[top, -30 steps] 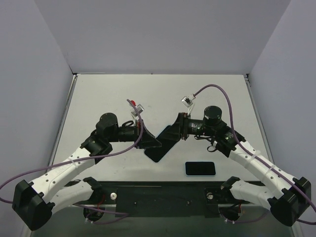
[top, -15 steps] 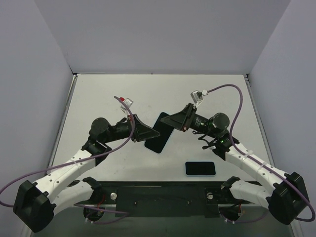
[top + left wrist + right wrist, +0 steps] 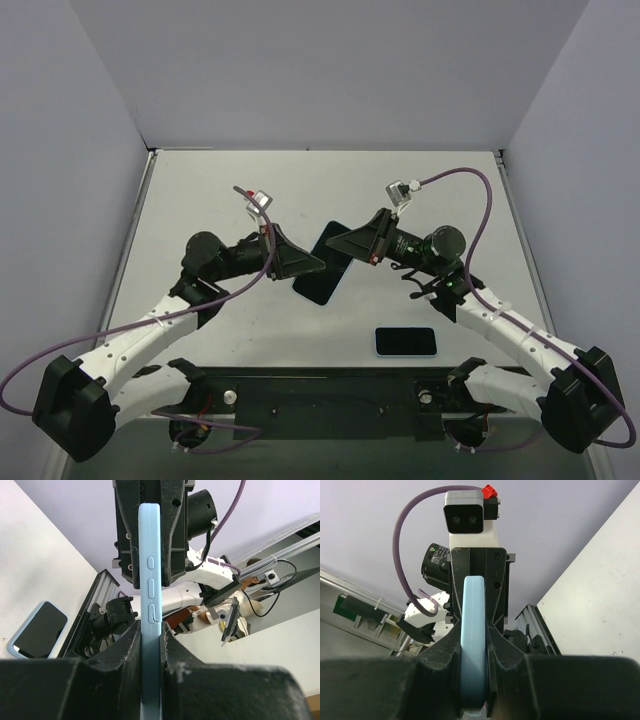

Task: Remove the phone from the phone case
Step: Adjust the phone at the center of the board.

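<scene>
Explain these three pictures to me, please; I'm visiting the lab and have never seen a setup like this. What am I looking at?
This is a robot with a left arm and a right arm, bolted to the near edge of a pale table. Each arm ends in a two-finger gripper. The wide picture comes from a fixed camera above and behind the arms. The other two come from small cameras on the wrists, so each looks along its own gripper toward the opposite arm. The left gripper and the right gripper are both clamped on one phone case, held up between them. It is pale blue along its edge and dark on its face. A second phone with a pale blue rim lies flat on the table, near the right arm's base.
</scene>
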Tool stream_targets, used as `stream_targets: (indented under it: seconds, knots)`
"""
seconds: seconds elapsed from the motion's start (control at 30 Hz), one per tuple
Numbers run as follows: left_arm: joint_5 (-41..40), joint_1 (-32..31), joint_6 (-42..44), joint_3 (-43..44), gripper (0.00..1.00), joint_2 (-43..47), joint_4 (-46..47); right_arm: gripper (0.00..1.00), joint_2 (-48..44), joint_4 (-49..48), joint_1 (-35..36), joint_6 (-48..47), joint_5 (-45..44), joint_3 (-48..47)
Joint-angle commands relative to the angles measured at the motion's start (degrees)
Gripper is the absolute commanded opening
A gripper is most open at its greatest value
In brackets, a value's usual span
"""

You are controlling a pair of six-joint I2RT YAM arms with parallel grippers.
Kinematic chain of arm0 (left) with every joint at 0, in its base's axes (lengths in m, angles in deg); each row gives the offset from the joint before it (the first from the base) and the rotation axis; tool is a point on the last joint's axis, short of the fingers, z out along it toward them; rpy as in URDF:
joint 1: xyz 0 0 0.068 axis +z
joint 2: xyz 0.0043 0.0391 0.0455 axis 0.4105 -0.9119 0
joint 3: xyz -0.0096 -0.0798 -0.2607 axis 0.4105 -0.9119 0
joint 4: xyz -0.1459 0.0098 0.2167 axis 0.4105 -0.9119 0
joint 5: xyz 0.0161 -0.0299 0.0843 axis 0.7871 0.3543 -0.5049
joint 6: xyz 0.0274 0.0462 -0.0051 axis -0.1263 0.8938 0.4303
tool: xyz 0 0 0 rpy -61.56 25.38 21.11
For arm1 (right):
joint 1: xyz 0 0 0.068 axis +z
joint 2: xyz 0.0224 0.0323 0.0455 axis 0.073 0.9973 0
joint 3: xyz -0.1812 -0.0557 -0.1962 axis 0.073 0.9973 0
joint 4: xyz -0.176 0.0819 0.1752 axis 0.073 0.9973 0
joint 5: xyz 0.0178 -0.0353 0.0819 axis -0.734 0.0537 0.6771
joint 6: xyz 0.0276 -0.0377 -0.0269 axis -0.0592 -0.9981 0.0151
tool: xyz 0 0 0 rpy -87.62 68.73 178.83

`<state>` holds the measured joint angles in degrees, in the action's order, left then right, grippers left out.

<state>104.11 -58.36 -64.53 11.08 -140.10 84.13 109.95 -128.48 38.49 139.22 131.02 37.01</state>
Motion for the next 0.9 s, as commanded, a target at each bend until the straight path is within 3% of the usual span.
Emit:
stream_targets:
  seconds: [0.0,0.17,0.3,0.43,0.53,0.7,0.87]
  knots:
    - [-1.82,0.82,-0.82,5.32,0.0,-0.37,6.09,0.07,-3.5,1.92,0.15,-3.88,1.23,-2.82]
    - [-2.79,0.82,-1.17,6.03,0.0,-1.16,6.45,0.15,-5.17,11.13,0.32,-8.26,-0.97,-5.01]
    - [-3.05,0.82,-1.35,6.65,0.0,-2.04,7.49,0.21,-4.74,9.59,0.85,-6.53,-0.97,-6.16]
    - [-3.49,0.82,-2.67,7.0,0.0,-3.18,9.52,0.15,-3.51,4.04,1.38,-2.3,0.69,-6.25]
    - [-3.14,0.38,-3.11,7.08,0.0,-3.97,10.31,0.1,-3.68,5.6,0.94,-3.25,-0.7,-6.86]
    - [-2.79,0.12,-4.42,5.86,0.0,-4.15,11.45,0.19,-3.33,8.33,1.03,-5.28,-2.38,-8.97]
    - [-3.05,-0.32,-4.6,5.94,0.0,-4.24,11.63,0.18,-2.46,9.22,1.11,-5.99,-3.0,-9.59]
